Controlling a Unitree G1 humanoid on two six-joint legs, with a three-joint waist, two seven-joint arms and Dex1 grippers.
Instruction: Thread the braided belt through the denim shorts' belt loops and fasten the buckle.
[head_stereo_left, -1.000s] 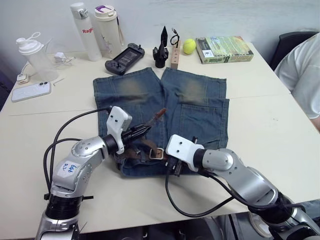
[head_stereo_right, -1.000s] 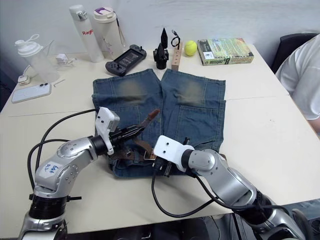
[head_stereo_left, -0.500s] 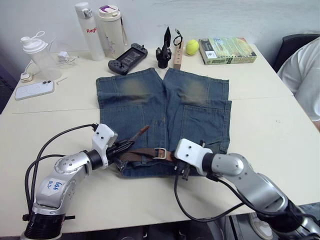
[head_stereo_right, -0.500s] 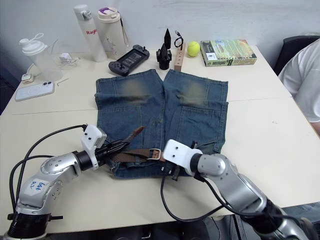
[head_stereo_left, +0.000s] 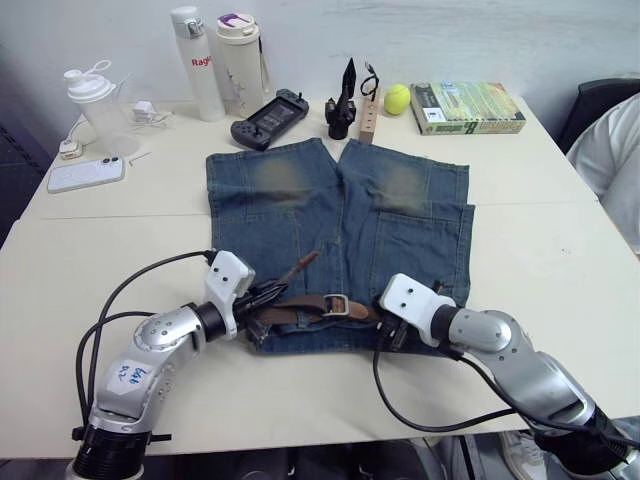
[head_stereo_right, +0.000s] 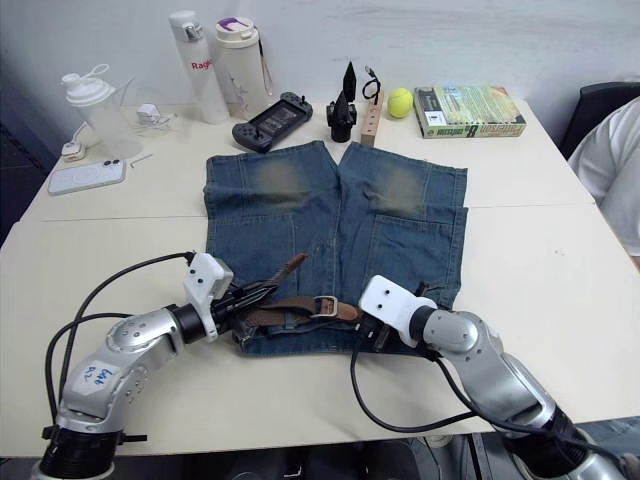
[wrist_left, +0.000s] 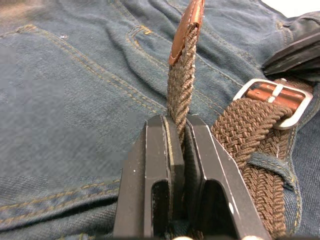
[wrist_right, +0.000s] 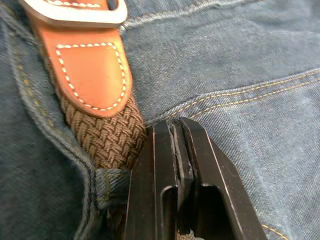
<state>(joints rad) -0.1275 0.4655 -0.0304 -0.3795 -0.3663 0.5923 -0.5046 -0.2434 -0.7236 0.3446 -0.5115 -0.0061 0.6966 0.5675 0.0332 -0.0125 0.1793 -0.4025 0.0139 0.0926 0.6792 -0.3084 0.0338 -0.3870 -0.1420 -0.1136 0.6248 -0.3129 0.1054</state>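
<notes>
Since a second ago the left hand (wrist_left: 181, 131) has dropped lower toward the waistband and the strap now lies flatter. The whole view shifted too, so part of that is the camera moving.

Right now the left hand's fingers are pressed together on the free tail of the braided belt (head_stereo_left: 300, 305), pinching the weave a bit back from its leather tip, which pokes up toward about 1 o'clock from the hand. The belt's long axis runs 9 to 3 o'clock along the waistband of the denim shorts (head_stereo_left: 340, 210), which lie flat on the desk (head_stereo_left: 560, 250) with the legs pointing to 12. The buckle (head_stereo_left: 334, 306) sits mid-waistband, at roughly 3 o'clock from the left hand and 9 o'clock from the right hand (wrist_right: 175, 145).

The right hand looks closed, pressed onto the denim next to a belt loop (wrist_right: 112, 182), right beside the leather tab behind the buckle. I can't tell for sure if it has actually got cloth or the strap between the fingers.

My read: the tail already seems to pass through the buckle frame, so the next pull should run along the belt's axis, toward 9 o'clock. The left hand is the one on the tail, and the right just braces.
</notes>
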